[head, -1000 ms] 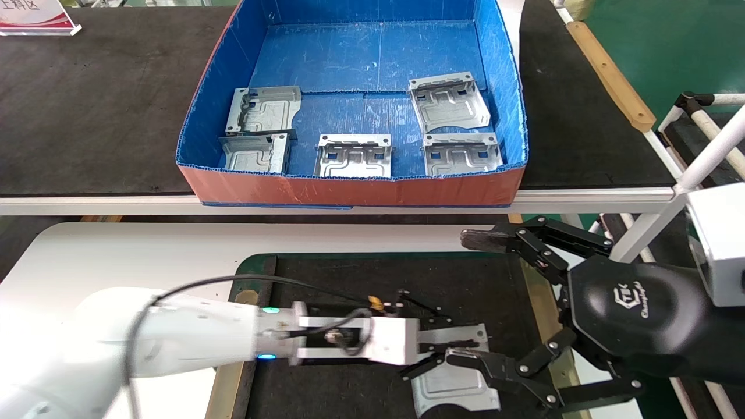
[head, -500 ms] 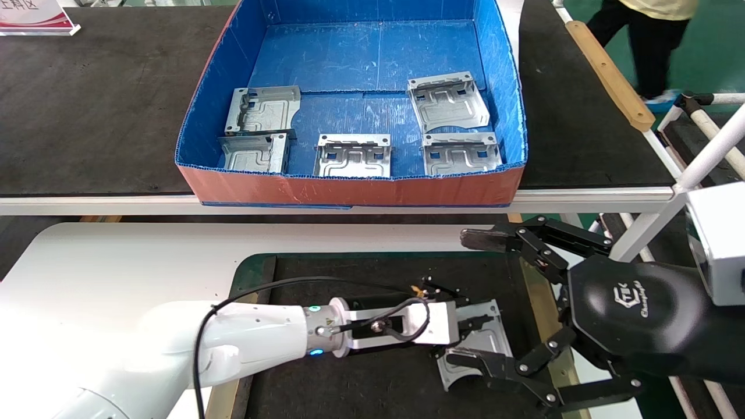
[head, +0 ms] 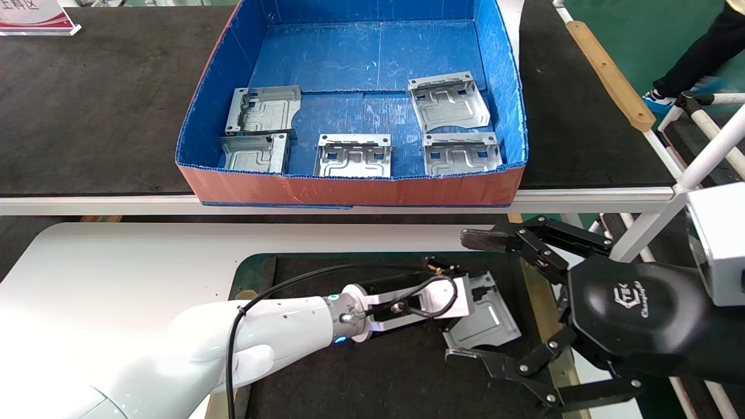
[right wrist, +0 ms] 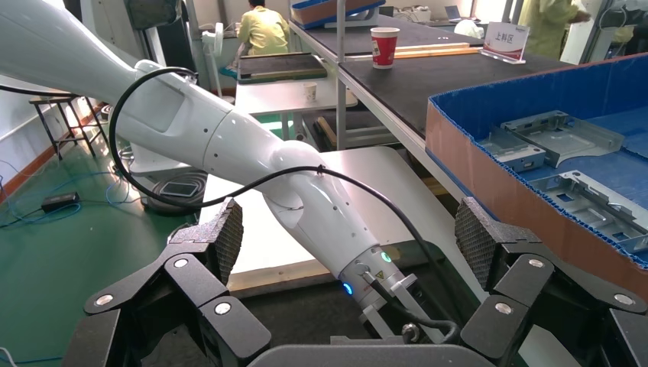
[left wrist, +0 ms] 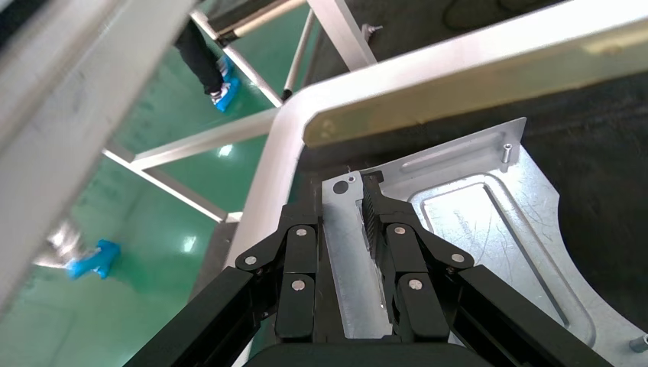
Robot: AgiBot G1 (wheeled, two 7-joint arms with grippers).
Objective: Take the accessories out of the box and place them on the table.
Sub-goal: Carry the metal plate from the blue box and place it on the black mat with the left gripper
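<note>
The box (head: 349, 189), blue inside and orange-red outside, stands on the black bench with several silver-grey accessories in it, such as one at the front middle (head: 354, 156) and one at the right (head: 448, 100). My left gripper (head: 472, 290) is over the dark mat (head: 378, 372) of the white table (head: 116, 256). It is shut on the side flange of one accessory (head: 486, 319), which it holds low at the mat's far right. The left wrist view shows the gripper (left wrist: 348, 187) clamped on this accessory (left wrist: 489, 229). My right gripper (head: 468, 297) is wide open beside it, fingers either side of the left gripper; in its own view the right gripper (right wrist: 351, 233) is empty.
The black-topped bench (head: 87, 105) carries the box and a sign (head: 35, 17) at its far left. A wooden strip (head: 611, 75) and white tube frame (head: 710, 151) stand to the right. A person's leg (head: 704, 52) shows at the far right. A red cup (right wrist: 384, 46) stands on the black bench.
My left gripper has carried the accessory away from me and to the right across the mat, turning it. The right arm has not moved. A person walked past at the far right.
</note>
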